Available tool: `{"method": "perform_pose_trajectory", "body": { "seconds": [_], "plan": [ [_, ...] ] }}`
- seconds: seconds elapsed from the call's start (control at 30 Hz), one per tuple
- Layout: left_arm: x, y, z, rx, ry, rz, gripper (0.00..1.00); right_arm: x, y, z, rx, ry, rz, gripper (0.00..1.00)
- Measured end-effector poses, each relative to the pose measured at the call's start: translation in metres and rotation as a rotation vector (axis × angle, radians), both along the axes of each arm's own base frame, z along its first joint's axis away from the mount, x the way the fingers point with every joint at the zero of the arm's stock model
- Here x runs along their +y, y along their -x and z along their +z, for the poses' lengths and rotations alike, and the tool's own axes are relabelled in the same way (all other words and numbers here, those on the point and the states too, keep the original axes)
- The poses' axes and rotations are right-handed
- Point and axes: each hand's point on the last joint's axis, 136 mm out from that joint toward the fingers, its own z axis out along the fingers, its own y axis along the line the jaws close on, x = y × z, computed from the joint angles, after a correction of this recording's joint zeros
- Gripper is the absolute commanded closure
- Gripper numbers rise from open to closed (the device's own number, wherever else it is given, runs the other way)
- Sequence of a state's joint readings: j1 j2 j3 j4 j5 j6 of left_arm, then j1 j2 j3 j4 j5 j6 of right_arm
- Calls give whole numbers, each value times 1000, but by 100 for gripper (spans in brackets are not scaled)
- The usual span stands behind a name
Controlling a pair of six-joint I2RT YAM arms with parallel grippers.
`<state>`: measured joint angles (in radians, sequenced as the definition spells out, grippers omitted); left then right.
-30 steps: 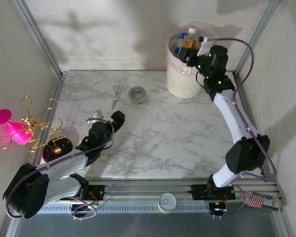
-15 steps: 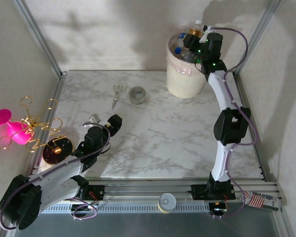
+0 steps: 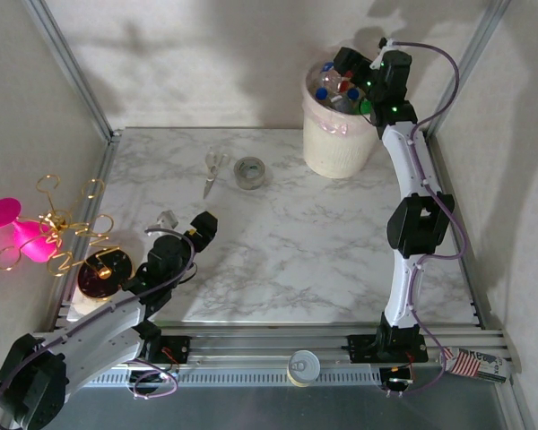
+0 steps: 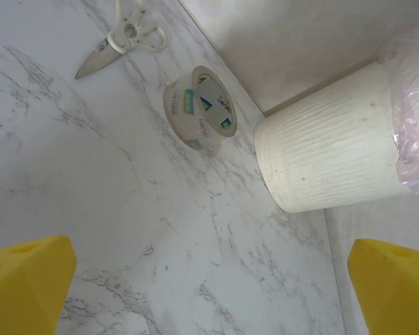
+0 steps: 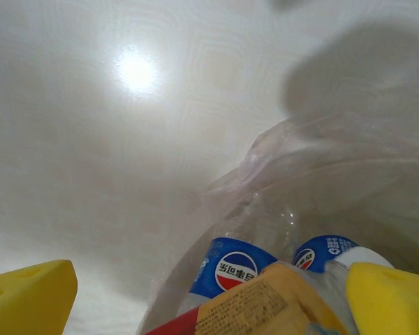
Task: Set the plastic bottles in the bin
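Both tools stand wide open and neither has hold of anything. My right tool (image 3: pixel 351 70) hangs over the mouth of the bin (image 3: pixel 332 148), at the far right corner of the bench (image 3: pixel 296 242), with my right arm stretched out long toward it. From the right wrist, that tool (image 5: pixel 209 300) shows its two yellow pads (image 5: pixel 28 296) at the bottom corners, far apart. Between and beyond them lie the plastic bottles (image 5: pixel 234 269) inside the thin pinkish liner (image 5: pixel 300 160). Two of them carry round blue labels. A third, with an orange-and-red label (image 5: pixel 262 303), lies nearest to me, and I cannot tell whether the pads touch it.

From above, the plastic bottles (image 3: pixel 332 90) are heaped in the bin up to its rim, with blue caps and a red label showing.

My left tool (image 3: pixel 186 220) hangs low over the near left part of the bench, well apart from the bin and pointing toward the far side. From the left wrist, this tool (image 4: pixel 209 286) has bare marble between its yellow pads (image 4: pixel 24 279). Ahead of it a grey tape roll (image 4: pixel 199 106) lies beside the ribbed cream wall of the bin (image 4: pixel 321 160), apart from it. The scissors (image 4: pixel 129 38) lie farther left. From above, the tape roll (image 3: pixel 249 172) and scissors (image 3: pixel 213 170) lie near each other in the far middle of the bench.
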<state>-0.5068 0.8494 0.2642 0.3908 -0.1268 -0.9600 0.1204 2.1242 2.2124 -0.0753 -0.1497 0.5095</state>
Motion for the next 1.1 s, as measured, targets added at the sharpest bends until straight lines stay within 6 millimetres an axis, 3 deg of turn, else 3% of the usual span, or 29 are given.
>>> {"method": "perform_pose_trajectory", "body": {
  "seconds": [0.2,0.33,0.57,0.7,0.9,1.1],
  "plan": [
    [1,2,0,0,11,3,0,-3,3,3,-12,38,-16,1],
    [1,3,-1,3,13,4,0,2,18,6,-20,93,0,1],
    [1,2,-2,4,12,4,0,49,83,17,-56,172,117,1],
    [1,2,-7,20,3,4,0,78,105,22,-92,171,209,1],
    [0,0,-14,42,-9,3,0,107,111,7,-78,162,308,1],
    [0,0,-13,41,-9,3,1,116,83,-9,-55,163,301,1]
  ]
}}
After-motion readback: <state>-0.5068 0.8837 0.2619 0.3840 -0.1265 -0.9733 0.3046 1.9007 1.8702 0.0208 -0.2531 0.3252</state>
